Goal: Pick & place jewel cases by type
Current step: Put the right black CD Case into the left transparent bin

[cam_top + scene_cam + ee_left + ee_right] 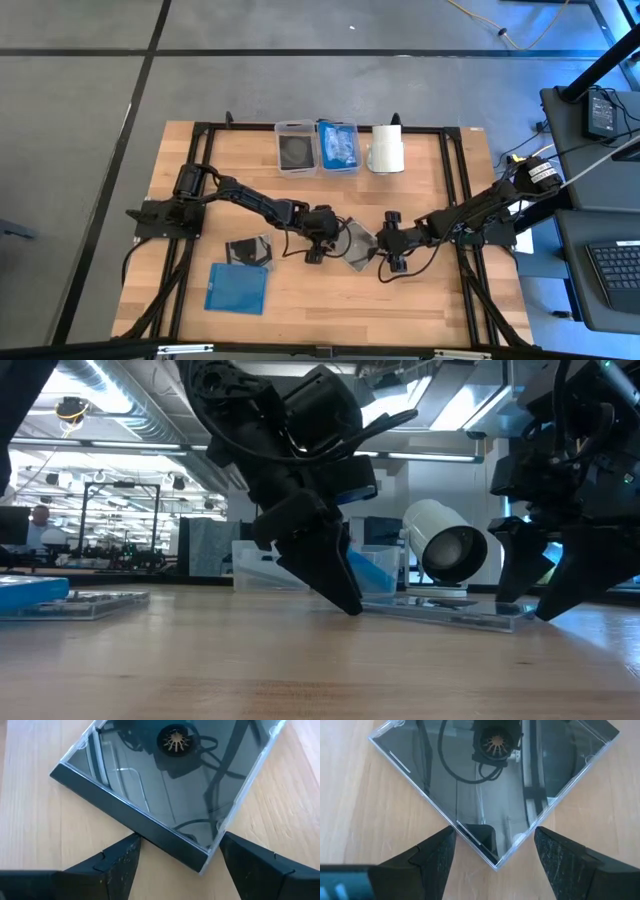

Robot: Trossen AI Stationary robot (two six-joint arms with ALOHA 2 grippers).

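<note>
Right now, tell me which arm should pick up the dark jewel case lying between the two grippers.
Probably left: the left gripper has open jaws straddling the dark jewel case at a corner by the end of its spine, while the right gripper straddles another corner.

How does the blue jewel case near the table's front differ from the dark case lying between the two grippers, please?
The blue jewel case is translucent blue; the dark jewel case is grey and clear, with its hub showing.
The blue case lies apart from both arms; the dark case lies between the open left gripper and the open right gripper, a corner between each gripper's fingers.
Both are thin square cases lying flat on the table.
</note>
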